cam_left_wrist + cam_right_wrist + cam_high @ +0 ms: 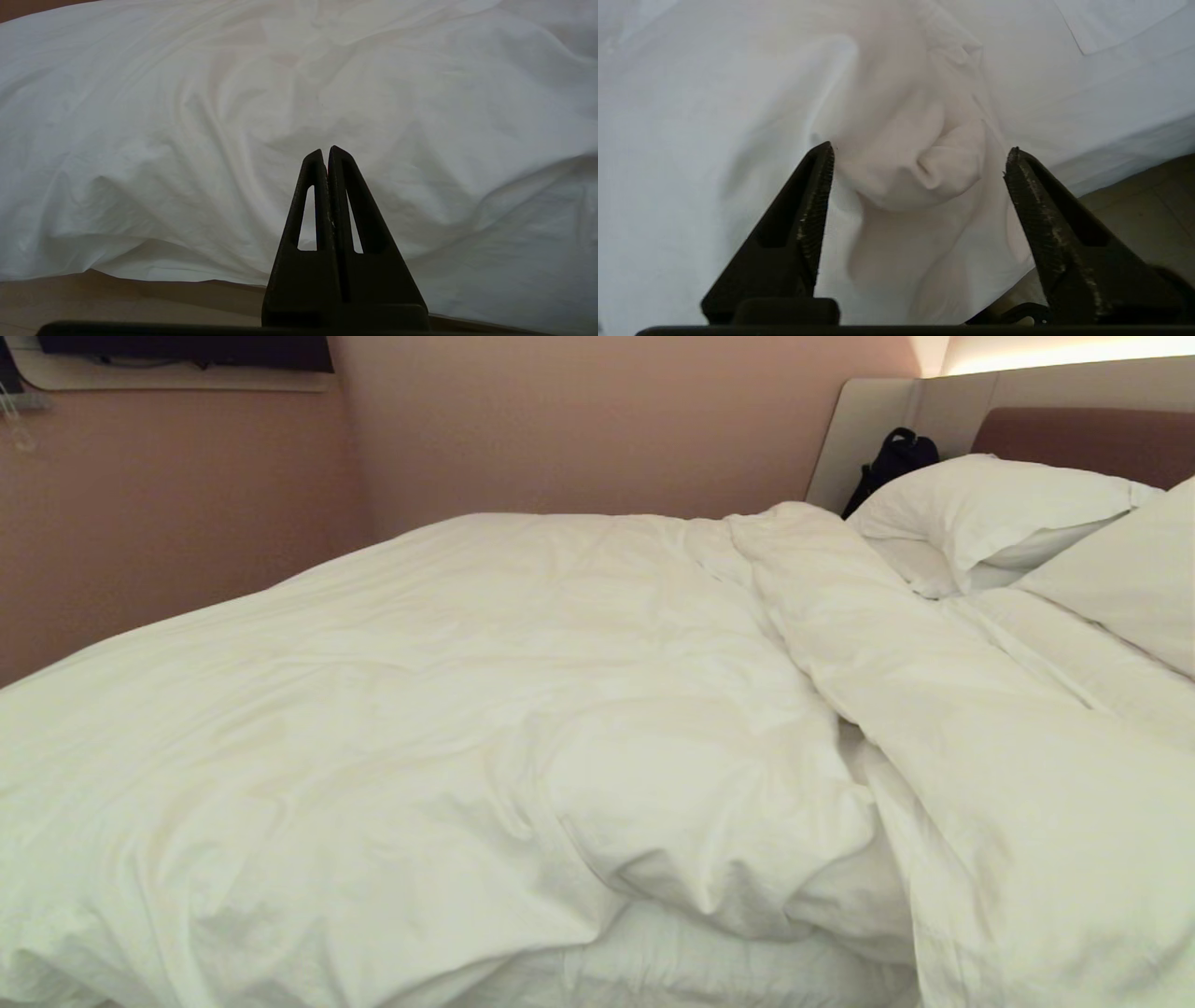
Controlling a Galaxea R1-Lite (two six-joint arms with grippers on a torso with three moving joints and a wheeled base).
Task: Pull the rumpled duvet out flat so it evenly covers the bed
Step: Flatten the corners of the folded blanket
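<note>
1. The duvet (448, 709) lies bunched on the bed (1055, 644), a thick fold ridged toward the right, near the pillows (990, 509).
2. The right gripper (917, 161) has its jaws apart around a puckered knot of duvet, seemingly not gripping; the left gripper (327, 154), pressed together, holds nothing.
3. Next: clamp that fold and draw it flat.
4. Pinkish walls; a black bag (892, 462) sits by the headboard (1083, 439).

We see only the grippers. Left gripper (326, 151): 2 matte black triangular fingers, each with a long slot cut through it, rising from a blocky black base. Right gripper (917, 154): 2 matching black wedge fingers (810, 219), inner pads ridged and scuffed pale; a black bar runs below both.
</note>
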